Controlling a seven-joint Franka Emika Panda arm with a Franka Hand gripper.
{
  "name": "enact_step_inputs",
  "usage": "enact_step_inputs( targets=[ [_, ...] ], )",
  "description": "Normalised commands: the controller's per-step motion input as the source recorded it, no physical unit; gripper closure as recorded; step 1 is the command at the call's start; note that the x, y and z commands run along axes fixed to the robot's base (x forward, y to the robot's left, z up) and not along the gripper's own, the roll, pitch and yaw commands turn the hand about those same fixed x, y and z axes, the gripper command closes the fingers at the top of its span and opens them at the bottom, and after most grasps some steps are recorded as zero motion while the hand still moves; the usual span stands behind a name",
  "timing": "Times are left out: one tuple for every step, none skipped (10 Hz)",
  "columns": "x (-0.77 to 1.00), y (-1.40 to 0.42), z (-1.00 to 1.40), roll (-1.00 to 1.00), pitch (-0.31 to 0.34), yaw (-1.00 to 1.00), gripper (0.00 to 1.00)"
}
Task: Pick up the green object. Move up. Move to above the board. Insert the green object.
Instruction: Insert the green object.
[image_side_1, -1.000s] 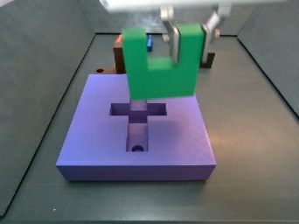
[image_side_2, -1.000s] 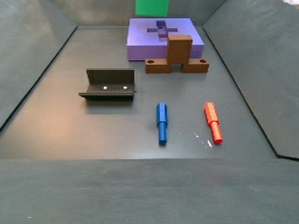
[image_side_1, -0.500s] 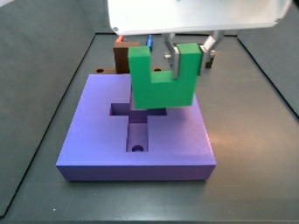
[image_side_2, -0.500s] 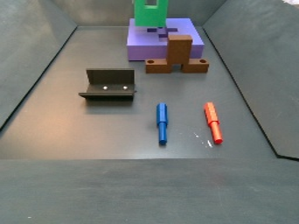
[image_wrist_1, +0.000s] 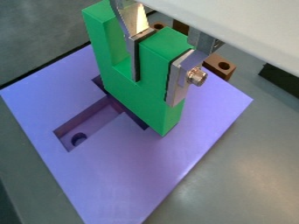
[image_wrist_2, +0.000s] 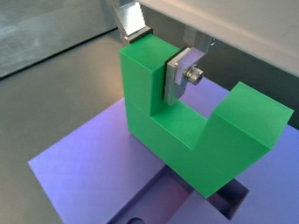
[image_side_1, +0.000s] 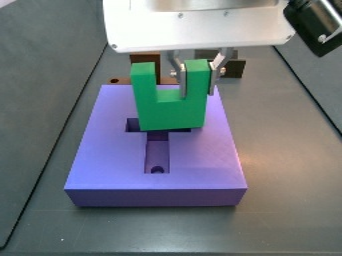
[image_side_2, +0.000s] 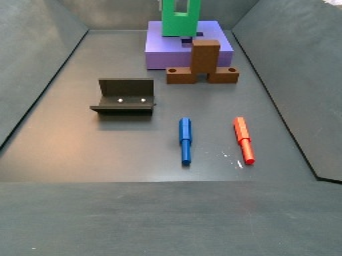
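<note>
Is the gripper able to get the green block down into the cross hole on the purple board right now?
Probably yes. The gripper is shut on one prong of the green object, holding it base-down right over the cross-shaped recess in the board. Nothing sits between them in a wrist view, so the way down looks free.

The gripper (image_wrist_1: 158, 48), standing above the board (image_wrist_1: 176, 166), is showing silver finger plates (image_wrist_2: 181, 74) under a white body. The green object (image_side_1: 167, 98) is showing a plain bright green. The board is showing uniform purple, darker inside its recess (image_wrist_1: 87, 122). On the grey floor (image_side_2: 80, 150), the fixture (image_side_2: 123, 97) is showing dark, a block (image_side_2: 203, 62) brown-orange, one pen (image_side_2: 186, 139) blue and one pen (image_side_2: 243, 139) red.
</note>
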Motion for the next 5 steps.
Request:
enact_step_inputs(
  targets=[
    [-0.23, -0.06, 0.0, -0.14, -0.064, 0.0, 1.0],
    [-0.23, 0.0, 0.0, -0.08, -0.041, 0.0, 1.0],
    [-0.33, 0.0, 0.0, -0.07, -0.019, -0.01, 1.0],
    [-0.36, 0.01, 0.0, -0.08, -0.014, -0.01, 1.0],
    [-0.37, 0.0, -0.01, -0.09, -0.026, 0.0, 1.0]
  ],
)
